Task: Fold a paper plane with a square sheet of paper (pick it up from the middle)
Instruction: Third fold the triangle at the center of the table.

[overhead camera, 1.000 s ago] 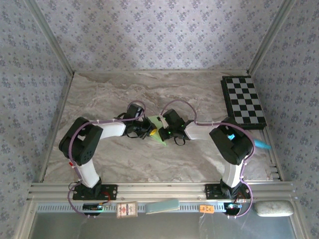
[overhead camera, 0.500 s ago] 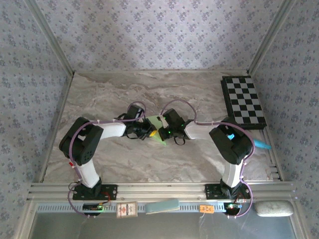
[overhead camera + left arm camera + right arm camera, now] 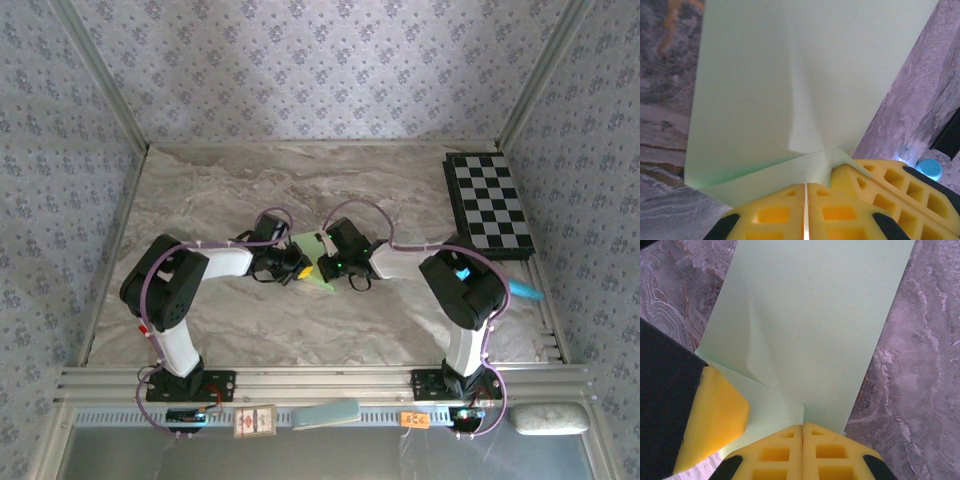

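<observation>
As the left claw (image 3: 805,192) and right claw (image 3: 803,432) pinch it tight, the paper plane (image 3: 790,75) lies between them

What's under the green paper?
Marbled table shows all round the edges of the paper plane, so the table lies below it. The patch straight beneath the sheet is covered, so I cannot see whether anything else is there.

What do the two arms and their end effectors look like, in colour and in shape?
The left arm and the right arm have white links and black joints, with a thin purple cable looping along each. The left end effector and the right end effector have yellow fingers with rectangular cut-outs. A small green light glows near the right wrist.
</observation>
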{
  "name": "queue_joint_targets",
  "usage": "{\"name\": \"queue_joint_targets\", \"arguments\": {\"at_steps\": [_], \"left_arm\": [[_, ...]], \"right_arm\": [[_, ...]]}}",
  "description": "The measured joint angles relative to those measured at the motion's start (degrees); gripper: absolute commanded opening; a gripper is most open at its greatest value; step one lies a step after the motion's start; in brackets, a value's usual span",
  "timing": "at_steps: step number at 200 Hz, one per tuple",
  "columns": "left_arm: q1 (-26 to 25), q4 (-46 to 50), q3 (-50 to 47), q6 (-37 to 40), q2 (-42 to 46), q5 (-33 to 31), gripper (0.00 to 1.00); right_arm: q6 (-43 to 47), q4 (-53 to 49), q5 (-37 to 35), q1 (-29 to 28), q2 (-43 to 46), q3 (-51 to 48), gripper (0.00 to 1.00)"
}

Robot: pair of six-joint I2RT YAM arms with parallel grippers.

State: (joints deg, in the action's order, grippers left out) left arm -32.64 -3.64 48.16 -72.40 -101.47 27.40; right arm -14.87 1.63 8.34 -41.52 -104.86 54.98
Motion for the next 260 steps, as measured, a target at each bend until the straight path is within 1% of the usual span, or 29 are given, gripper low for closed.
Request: {"name": "queue_joint_targets", "arguments": {"at_steps": [141,172,195,206,221,230,246,260], "left_arm": [[0.0,-0.28,-0.35,1.2,-0.72,-0.22,0.05],[0.02,-0.26,-0.35,1.4,-0.76,-0.22,0.05],[0.02,-0.2,-0.35,1.4,-0.76,-0.22,0.05],[0.02,-0.15,-0.33,1.4,-0.76,-0.22,0.05],[0.02,-0.09,-0.31,1.42,-0.83,-0.2,0.05],[0.04,-0.04,-0.24,1.42,-0.87,-0.17,0.05],[0.04,0.26,-0.02,1.42,-0.96,-0.15,0.05],[0.04,0.55,0.13,1.42,-0.96,-0.15,0.04]], "right_arm": [[-1.27,-0.37,0.68,0.31,-0.31,0.59,0.0],[-3.19,-3.26,2.38,1.05,-0.31,2.49,0.15],[-5.77,-5.38,3.5,2.16,0.63,4.55,0.31],[-6.29,-6.8,3.8,2.75,1.88,5.27,0.34],[-7.21,-8.9,4.85,3.65,4.04,6.12,0.34],[-7.52,-9.92,5.9,4.22,5.25,6.62,0.33],[-8.44,-11.1,8.81,5.18,6.8,6.95,0.25],[-8.74,-12.11,12.02,5.81,7.1,6.99,0.21]]}}
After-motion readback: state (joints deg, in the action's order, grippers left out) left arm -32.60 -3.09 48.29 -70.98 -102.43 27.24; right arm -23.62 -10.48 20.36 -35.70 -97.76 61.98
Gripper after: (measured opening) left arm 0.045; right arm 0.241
